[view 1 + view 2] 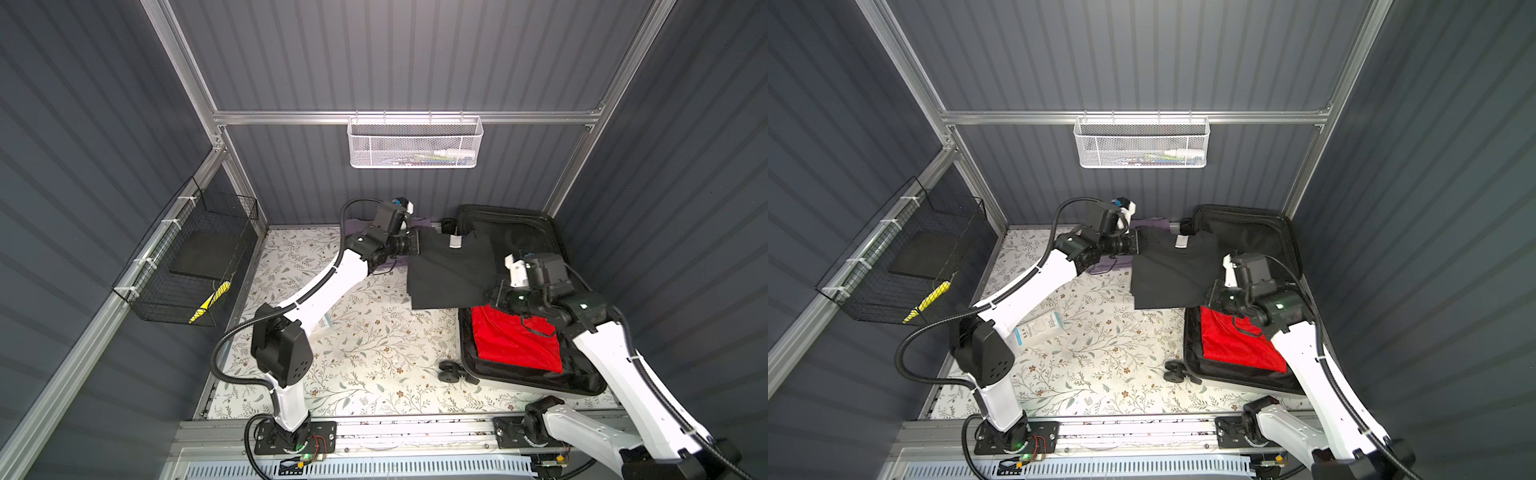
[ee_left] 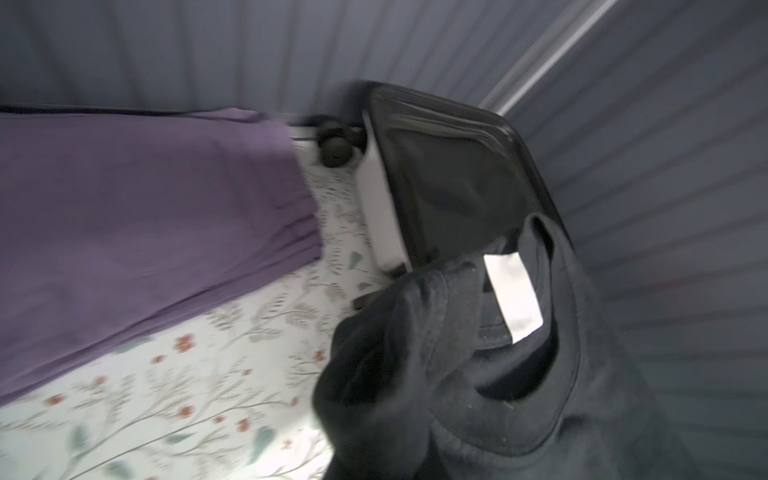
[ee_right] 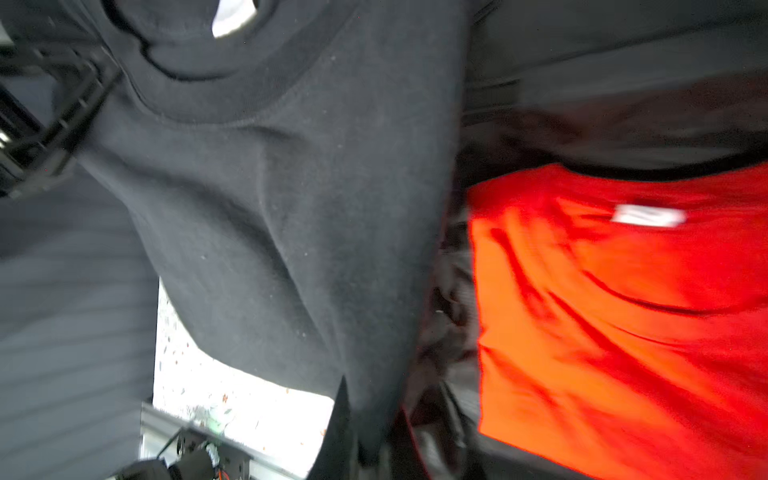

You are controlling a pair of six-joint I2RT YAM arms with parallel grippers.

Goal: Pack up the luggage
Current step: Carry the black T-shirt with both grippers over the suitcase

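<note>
The luggage [image 1: 511, 216] lies open at the right of the table in both top views, black-lined, with its white shell [image 2: 378, 199] showing in the left wrist view. A red shirt [image 1: 515, 340] lies in its near half. A folded black shirt [image 1: 449, 274] with a white neck label hangs stretched between my two grippers, just left of the luggage and above the table. My left gripper [image 1: 417, 245] is shut on the shirt's collar-end corner. My right gripper [image 1: 490, 297] is shut on the near right corner, over the luggage edge. Cloth hides most of the left jaws in the left wrist view; the right jaws show in the right wrist view.
A folded purple garment [image 2: 145, 228] lies on the floral table by the back wall. A white packet [image 1: 1040, 326] lies under the left arm. A white mesh basket [image 1: 415, 143] hangs on the back wall, a black wire basket [image 1: 187, 257] on the left wall.
</note>
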